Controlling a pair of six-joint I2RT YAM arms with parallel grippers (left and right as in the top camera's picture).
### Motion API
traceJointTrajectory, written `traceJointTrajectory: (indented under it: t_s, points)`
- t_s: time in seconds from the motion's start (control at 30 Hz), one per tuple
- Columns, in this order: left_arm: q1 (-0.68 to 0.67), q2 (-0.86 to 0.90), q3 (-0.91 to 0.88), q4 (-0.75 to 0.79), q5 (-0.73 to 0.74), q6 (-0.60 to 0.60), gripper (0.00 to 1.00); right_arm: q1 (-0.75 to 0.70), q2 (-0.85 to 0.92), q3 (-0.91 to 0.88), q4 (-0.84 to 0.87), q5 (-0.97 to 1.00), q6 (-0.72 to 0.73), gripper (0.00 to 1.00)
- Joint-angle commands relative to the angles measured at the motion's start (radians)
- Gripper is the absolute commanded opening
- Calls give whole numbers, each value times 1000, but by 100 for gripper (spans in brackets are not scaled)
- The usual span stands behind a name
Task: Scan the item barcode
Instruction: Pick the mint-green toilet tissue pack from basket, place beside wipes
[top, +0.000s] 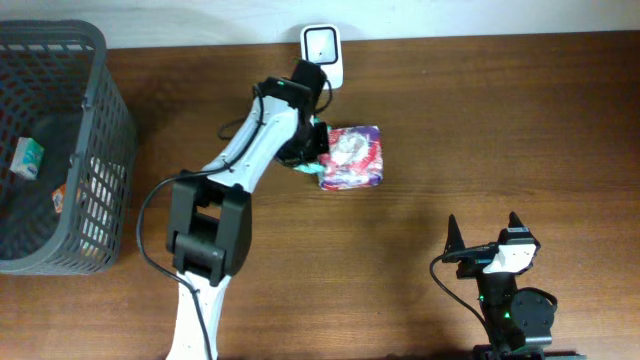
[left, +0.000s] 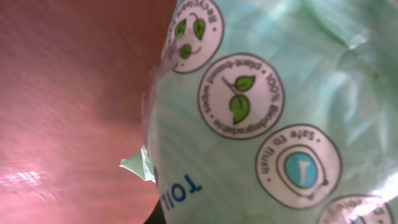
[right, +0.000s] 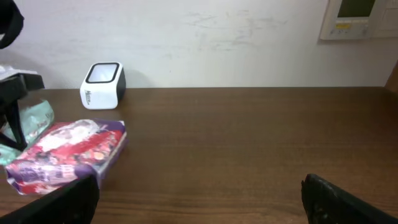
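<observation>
The mint-green plastic-film soft pack (left: 273, 112) is filling the left wrist view at close range, its round printed emblems showing beside the brown wooden tabletop (left: 68, 87). In the right wrist view, the two black fingers (right: 348, 202) of the right end effector (right: 199, 190) are standing wide apart at the lower edge, with nothing between them, over bare tabletop at the front right. Farther out, another soft pack is lying near the middle of the tabletop, with red, purple and white print facing up and the mint-green pack at its left end. The left end effector (top: 314, 163) is sitting at that left end, its fingers closed together on the green film. Just beyond, the small white box-shaped barcode scanner with a dark window (top: 322, 47) is standing at the rear edge, apart from the soft packs. At far left, the grey plastic lattice basket (top: 95, 100) is holding a small white-and-green carton (top: 27, 158).
</observation>
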Motion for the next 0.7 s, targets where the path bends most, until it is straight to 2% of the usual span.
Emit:
traceJointTrajectory:
  t_s: [0.0,0.1,0.27,0.3,0.33,0.4,0.43,0.47,0.5,0.57,0.63,0.67]
  points:
    - [-23,3,4,-31,61,-12,0,5,-6,-8,-2,9,0,99]
    - [31,3,4,-40,-37,-13,0,5,-6,-8,-2,9,0,99]
    - [32,3,4,-64,-20,-16,3,5,-6,-8,-2,9,0,99]
    - [21,3,4,-72,-20,-16,14,5,-6,-8,-2,9,0,99]
    - [21,3,4,-92,-20,-15,31,5,-6,-8,-2,9,0,99]
    - [48,3,90,-216,-21,43,43,5,-6,-8,-2,9,0,99]
    - [58,3,142,-266,-21,82,65,5,-6,-8,-2,9,0,99]
    - [79,3,241,-353,-22,156,99,5,-6,-8,-2,9,0,99]
    - [101,2,340,-417,-29,188,99,5,-6,-8,-2,9,0,99]
    - [177,2,663,-546,-77,199,99,5,-6,-8,-2,9,0,99]
    - [280,-26,933,-552,-104,199,97,5,-6,-8,-2,9,0,99]
    - [326,-36,1012,-553,-148,199,94,5,-6,-8,-2,9,0,99]
